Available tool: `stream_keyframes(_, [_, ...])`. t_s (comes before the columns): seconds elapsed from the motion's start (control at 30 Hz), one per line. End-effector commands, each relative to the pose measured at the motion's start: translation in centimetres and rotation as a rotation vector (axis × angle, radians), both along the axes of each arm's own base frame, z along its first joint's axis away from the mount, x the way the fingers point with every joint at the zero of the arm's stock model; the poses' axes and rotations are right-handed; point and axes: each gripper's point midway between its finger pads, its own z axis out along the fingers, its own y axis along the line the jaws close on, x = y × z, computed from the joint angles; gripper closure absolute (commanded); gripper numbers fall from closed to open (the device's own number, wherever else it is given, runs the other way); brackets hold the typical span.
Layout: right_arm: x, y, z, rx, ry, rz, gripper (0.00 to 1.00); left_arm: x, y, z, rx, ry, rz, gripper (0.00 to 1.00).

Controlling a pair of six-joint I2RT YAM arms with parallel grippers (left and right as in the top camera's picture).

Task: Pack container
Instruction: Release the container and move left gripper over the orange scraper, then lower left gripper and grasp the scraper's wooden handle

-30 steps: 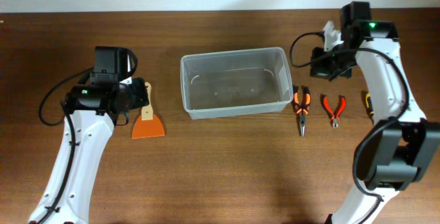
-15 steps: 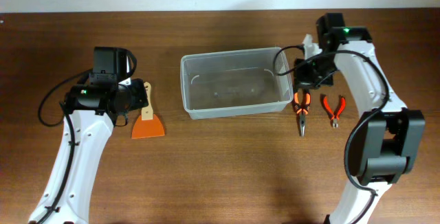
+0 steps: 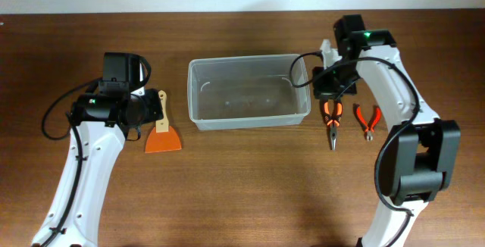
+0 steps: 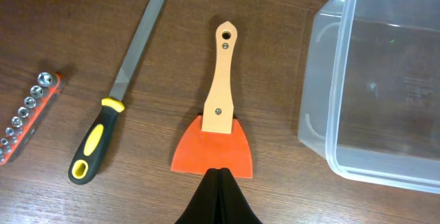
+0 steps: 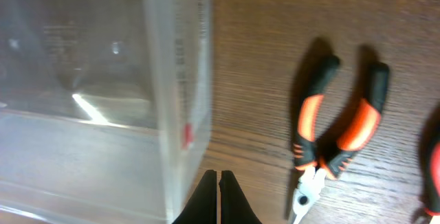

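The container [image 3: 248, 94] is a clear rectangular bin standing empty in the middle of the table. My right gripper [image 3: 319, 89] is shut and empty, close against the bin's right end wall. In the right wrist view its tips [image 5: 218, 177] sit just beside that wall [image 5: 180, 80], and I cannot tell whether they touch it. My left gripper [image 3: 150, 107] is shut and empty, hovering over the table to the left of the bin. In the left wrist view its tip [image 4: 220, 173] is just short of the blade of an orange scraper [image 4: 216, 141].
An orange scraper with a wooden handle [image 3: 163, 132] lies left of the bin. A file with a yellow-black handle [image 4: 122, 95] and a socket rail [image 4: 27, 114] lie further left. Orange-black pliers [image 3: 332, 118] and a smaller pair [image 3: 367, 120] lie right of the bin.
My right gripper has swung left up to the bin's right end, and the bin has slid a little to the left. The left arm has not moved.
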Motion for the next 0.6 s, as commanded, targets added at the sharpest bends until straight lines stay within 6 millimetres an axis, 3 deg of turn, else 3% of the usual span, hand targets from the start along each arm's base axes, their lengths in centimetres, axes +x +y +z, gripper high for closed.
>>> stream_keyframes(0.0, [-0.5, -1.8, -0.6, 0.002, 0.042, -0.051, 0.96, 0.1, 0.2, 0.9, 0.014, -0.023, -0.021, 0.98])
stream_keyframes(0.13, [-1.5, -2.7, -0.1, 0.034, 0.083, -0.085, 0.96, 0.9, 0.8, 1.1, 0.058, -0.048, -0.027, 0.97])
stream_keyframes(0.3, [-1.8, -2.2, 2.4, 0.093, 0.042, -0.087, 0.96, 4.3, -0.1, 1.1, 0.066, -0.134, -0.122, 0.94])
stream_keyframes(0.4, [-2.0, -1.0, 5.6, 0.161, -0.039, -0.059, 0.96, 5.7, -1.3, -0.2, 0.033, -0.135, -0.196, 0.94])
stream_keyframes(0.57, [-2.8, -0.6, 12.1, 0.187, -0.223, -0.027, 0.96, 6.2, -1.3, -2.9, 0.028, -0.073, -0.2, 0.95])
